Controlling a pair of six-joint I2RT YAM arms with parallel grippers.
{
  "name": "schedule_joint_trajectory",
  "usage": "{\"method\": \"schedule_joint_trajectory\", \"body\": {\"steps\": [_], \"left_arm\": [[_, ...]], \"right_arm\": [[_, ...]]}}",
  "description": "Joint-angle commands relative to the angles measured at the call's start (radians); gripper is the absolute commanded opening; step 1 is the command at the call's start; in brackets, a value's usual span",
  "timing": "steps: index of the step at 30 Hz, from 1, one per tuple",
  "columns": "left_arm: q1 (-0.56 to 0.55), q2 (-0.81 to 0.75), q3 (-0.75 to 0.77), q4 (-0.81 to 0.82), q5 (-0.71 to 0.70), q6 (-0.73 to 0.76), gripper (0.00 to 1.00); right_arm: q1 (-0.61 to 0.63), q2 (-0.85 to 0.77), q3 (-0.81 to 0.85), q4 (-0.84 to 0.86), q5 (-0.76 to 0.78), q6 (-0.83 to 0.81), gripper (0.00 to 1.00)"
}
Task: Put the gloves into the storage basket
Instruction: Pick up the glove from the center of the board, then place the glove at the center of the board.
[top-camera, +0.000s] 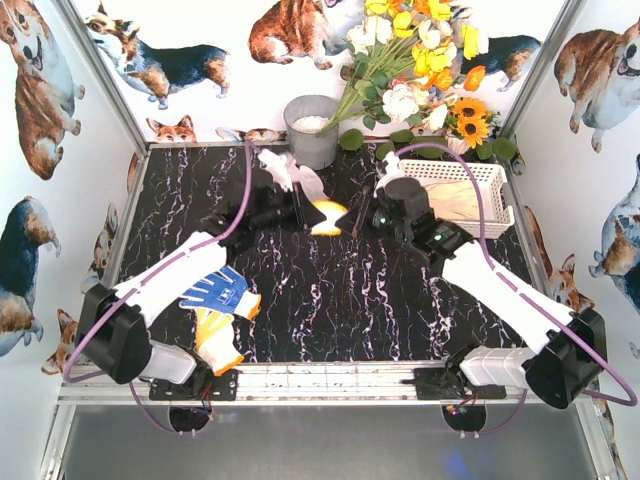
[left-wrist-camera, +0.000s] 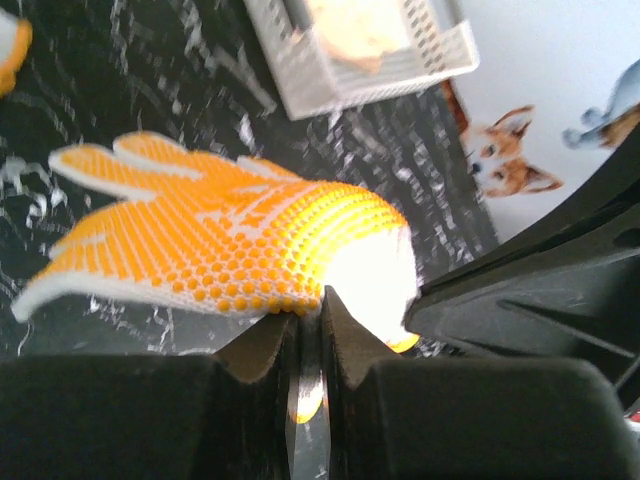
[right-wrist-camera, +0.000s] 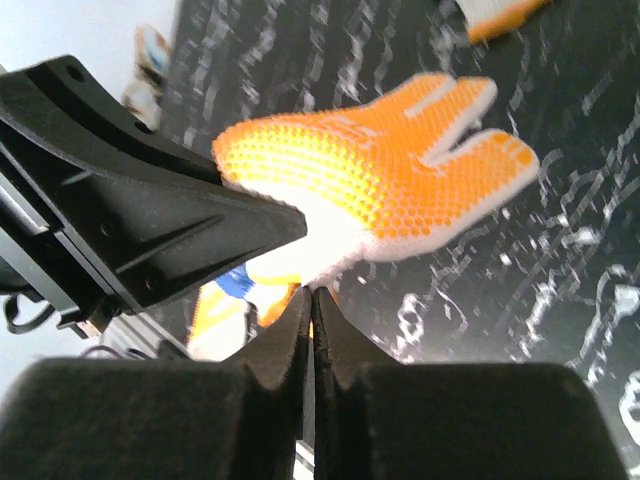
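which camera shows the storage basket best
Top external: most of the storage basket shows, a beige glove inside. Left wrist catches only one blurred end; right wrist shows none of it.

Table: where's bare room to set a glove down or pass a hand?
Free: marble between left arm and right arm; the far-left corner beside the bucket. Crowded: around the orange-dotted glove, the white glove by the bucket, blue glove and yellow glove near-left.
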Motion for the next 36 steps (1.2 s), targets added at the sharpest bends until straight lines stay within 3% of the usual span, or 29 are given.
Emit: {"method": "schedule_joint_trajectory", "body": {"steps": [1, 4, 12, 18, 23, 25, 27, 31, 34, 36], "left_arm": [[-0.008, 0.083, -0.181, 0.155, 0.037, -0.019, 0.05], [-0.056, 0.136, -0.288, 0.274, 0.066, -0.073, 0.05], [-0.196, 0.129, -0.459, 0.234, 0.025, -0.130, 0.11], [-0.243, -0.008, -0.557, 0.124, -0.081, -0.168, 0.37], [-0.243, -0.147, -0.496, -0.059, -0.236, -0.105, 0.54], [-0.243, -0.182, -0.467, -0.081, -0.259, -0.082, 0.58], [-0.244, -0.191, -0.450, -0.066, -0.254, -0.073, 0.59], [-0.247, -0.139, -0.446, 0.019, -0.205, -0.089, 0.56], [-0.258, -0.086, -0.446, 0.102, -0.197, -0.107, 0.52], [-0.261, -0.039, -0.439, 0.162, -0.188, -0.121, 0.47]], "right_arm": [[0.001, 0.035, -0.167, 0.062, 0.003, 0.027, 0.00], [0.004, 0.063, -0.281, 0.073, -0.084, 0.093, 0.00], [0.146, 0.024, -0.424, 0.006, -0.157, 0.185, 0.00], [0.202, 0.000, -0.518, 0.022, -0.158, 0.247, 0.00], [0.217, 0.039, -0.528, 0.015, -0.168, 0.261, 0.00], [0.217, 0.028, -0.513, -0.006, -0.161, 0.255, 0.17], [0.217, -0.002, -0.485, -0.049, -0.136, 0.237, 0.31], [0.216, -0.055, -0.387, -0.235, -0.032, 0.179, 0.39], [0.208, -0.090, -0.339, -0.363, 0.094, 0.157, 0.39], [0.190, -0.108, -0.359, -0.333, 0.149, 0.149, 0.28]]}}
